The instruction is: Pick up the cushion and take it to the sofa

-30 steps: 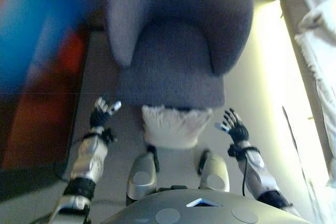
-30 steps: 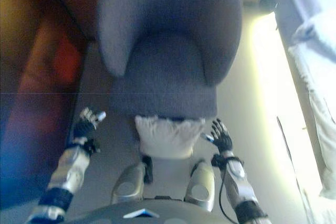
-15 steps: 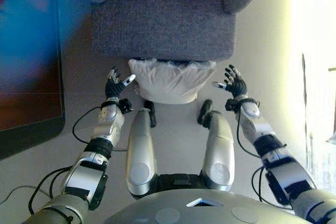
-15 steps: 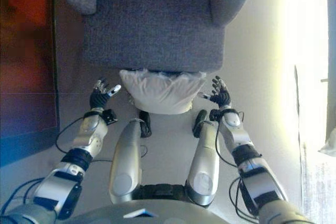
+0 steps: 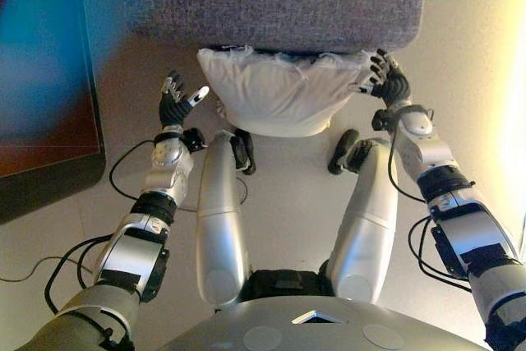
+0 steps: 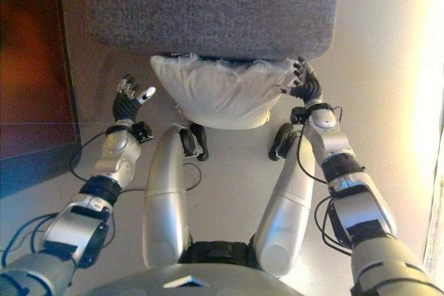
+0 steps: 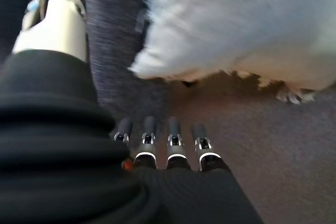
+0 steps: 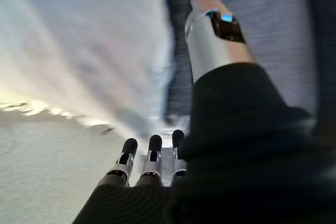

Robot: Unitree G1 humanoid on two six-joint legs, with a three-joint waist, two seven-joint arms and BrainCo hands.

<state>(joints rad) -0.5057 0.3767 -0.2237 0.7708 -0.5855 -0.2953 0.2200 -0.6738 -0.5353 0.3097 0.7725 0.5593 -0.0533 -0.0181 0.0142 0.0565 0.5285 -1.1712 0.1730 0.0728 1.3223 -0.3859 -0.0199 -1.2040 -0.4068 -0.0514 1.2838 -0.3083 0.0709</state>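
A white cushion (image 5: 279, 92) lies on the floor against the front of a grey upholstered sofa (image 5: 279, 2). My left hand (image 5: 177, 103) is open, a little to the left of the cushion and apart from it. My right hand (image 5: 388, 80) is open at the cushion's right corner, its fingers at or just touching the cloth. The cushion also shows in the left wrist view (image 7: 236, 30) and in the right wrist view (image 8: 79, 40), past straight fingers.
A dark red rug with a black border (image 5: 45, 154) lies to the left. The sofa's front edge stands right behind the cushion. Pale floor (image 5: 288, 211) lies around my legs, bright light on the right.
The camera has tilted down and closer, so the sofa fills less of the view and the cushion more. My right hand has closed in on the cushion's right corner; my left hand stays beside it.
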